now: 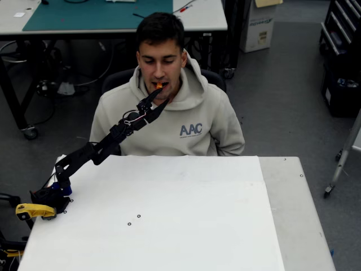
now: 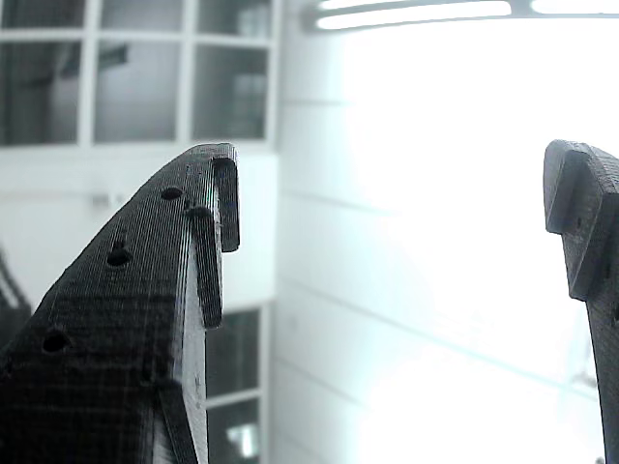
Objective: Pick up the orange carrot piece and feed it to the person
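The orange carrot piece (image 1: 159, 86) shows as a small orange spot between the person's (image 1: 169, 113) lips. The person sits behind the white table (image 1: 169, 214) in a light hoodie, facing it. My black arm reaches up from the table's left corner to the face. The gripper (image 1: 163, 95) is open just below the mouth, with its upper fingertip close to the carrot. In the wrist view the gripper (image 2: 397, 164) has its two black fingers (image 2: 145, 309) wide apart with nothing between them, against a bright ceiling and windows.
A yellow clamp-like part (image 1: 34, 210) sits at my arm's base on the table's left edge. Behind the person stands a desk with a green mat (image 1: 96, 14). Dark racks (image 1: 341, 56) stand at the right over grey floor.
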Motion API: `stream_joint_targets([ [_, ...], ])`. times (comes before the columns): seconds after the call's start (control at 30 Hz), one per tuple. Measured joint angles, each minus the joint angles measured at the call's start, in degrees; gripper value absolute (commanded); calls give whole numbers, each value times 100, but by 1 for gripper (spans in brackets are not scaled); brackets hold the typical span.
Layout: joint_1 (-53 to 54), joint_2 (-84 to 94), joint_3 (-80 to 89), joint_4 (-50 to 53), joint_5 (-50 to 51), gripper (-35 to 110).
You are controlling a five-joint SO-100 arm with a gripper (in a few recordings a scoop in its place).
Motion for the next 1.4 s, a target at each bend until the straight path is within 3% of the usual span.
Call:
stream_joint_targets([
  [0.27,-18,0,0,0,-9,-5],
  [0.63,-62,0,0,0,44,-3],
  [0.77,-44,9,220,0,536,-3],
  [1.03,26,1028,2013,0,1986,-3],
  [1.4,0,3560,5739,0,3278,-3],
])
